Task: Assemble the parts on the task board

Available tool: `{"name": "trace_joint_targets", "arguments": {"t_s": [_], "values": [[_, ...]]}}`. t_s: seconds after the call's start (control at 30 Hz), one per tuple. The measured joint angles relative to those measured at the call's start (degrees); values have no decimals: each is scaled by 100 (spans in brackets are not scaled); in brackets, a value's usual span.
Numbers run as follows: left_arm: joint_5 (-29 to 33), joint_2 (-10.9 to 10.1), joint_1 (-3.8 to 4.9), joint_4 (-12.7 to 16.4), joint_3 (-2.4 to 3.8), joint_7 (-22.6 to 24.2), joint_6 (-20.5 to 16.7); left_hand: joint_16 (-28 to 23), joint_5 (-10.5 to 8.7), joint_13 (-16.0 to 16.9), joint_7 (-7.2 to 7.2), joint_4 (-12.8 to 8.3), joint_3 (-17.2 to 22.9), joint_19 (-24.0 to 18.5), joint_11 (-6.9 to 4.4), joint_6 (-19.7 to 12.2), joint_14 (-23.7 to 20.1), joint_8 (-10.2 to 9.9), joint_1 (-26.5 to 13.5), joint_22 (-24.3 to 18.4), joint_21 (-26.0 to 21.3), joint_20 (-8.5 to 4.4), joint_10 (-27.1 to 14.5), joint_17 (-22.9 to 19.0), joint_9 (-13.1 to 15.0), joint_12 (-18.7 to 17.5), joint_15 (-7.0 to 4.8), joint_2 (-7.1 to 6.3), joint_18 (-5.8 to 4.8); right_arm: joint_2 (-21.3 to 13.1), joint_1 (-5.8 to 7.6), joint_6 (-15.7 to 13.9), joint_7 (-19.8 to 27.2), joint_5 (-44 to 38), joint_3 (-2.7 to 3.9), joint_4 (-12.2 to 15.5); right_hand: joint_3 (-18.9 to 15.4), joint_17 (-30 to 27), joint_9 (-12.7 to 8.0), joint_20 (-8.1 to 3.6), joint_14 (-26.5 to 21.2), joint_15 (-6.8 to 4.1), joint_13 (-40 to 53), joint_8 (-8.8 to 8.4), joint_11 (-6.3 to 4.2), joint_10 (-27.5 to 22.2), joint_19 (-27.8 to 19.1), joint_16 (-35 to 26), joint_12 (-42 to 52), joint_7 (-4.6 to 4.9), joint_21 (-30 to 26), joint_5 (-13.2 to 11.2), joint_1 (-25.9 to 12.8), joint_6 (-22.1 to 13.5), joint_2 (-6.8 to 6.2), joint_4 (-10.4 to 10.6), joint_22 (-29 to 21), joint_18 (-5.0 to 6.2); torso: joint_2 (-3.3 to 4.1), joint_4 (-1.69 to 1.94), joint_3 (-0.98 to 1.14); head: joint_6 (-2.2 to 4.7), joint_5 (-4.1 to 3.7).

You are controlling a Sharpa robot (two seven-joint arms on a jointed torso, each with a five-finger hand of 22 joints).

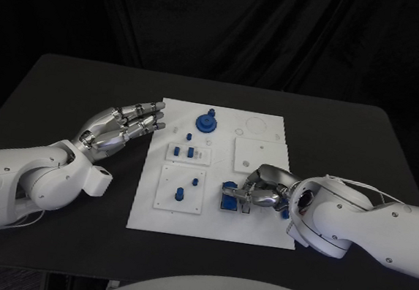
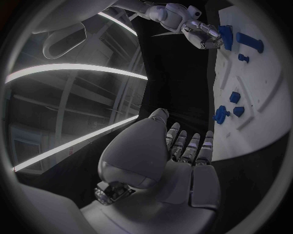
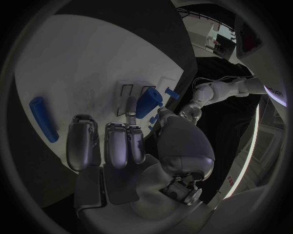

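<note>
The right hand [image 1: 258,191] curls over a blue part [image 1: 231,201] low on the task board [image 1: 250,229], seemingly pinching this light, stiff, likely slippery piece by its flat sides, while the left hand [image 1: 122,126] hovers spread.

1. Black table [image 1: 68,94], matte top, rounded corners, spanning the head view from 9 to 3 o'clock.
2. Black curtain [image 1: 228,22], hanging in vertical folds, behind the table at 12 o'clock.
3. Long bright light strips [image 2: 73,70], curving overhead in the left wrist view.
</note>
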Motion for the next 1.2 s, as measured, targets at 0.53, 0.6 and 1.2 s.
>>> {"name": "trace_joint_targets", "arguments": {"t_s": [0.53, 0.6, 1.2], "values": [[-1, -17, -20, -9, 0, 0, 20, -1, 22, 5, 0, 16, 16, 0, 21, 0, 0, 0, 0, 0, 0, 0, 21, 5, 0, -2, 0, 0, 1, -212, -1, -312, 245, -47, 0, 161, -360, 0, 74, 0, 0, 0, 4, 0, 0, 0, 0, 0, 0, 11, 0, 544, 193, 73, 174, -30, 0, 0, -3, 1, 1, 0, 58], [-1, -25, -21, -8, 0, 0, 21, 8, 22, 4, 0, 15, 17, 3, 21, 0, 0, 0, 5, -1, 0, -3, 21, 5, 0, -2, 0, -5, -2, -264, -1, -349, 305, -53, 0, 196, -379, 0, 99, 0, 0, 0, 4, 0, 0, 0, 0, 0, 0, 11, 0, 783, 529, 73, 151, -49, 0, 0, -3, 1, 1, 0, 66], [-1, -71, -26, 23, 0, 0, 26, 60, 22, 9, 41, -24, 56, 41, 39, 41, 28, -1, 23, 13, 0, 0, 39, 10, 10, 42, 28, -23, -87, -1410, -2, -506, 349, -427, -5, 698, -552, 0, 239, 0, 0, 0, 3, 90, 0, 0, 0, 0, 0, -25, 46, 1673, 1310, 37, 96, -31, 0, 0, -1, 1, -1, 0, 74]]}}
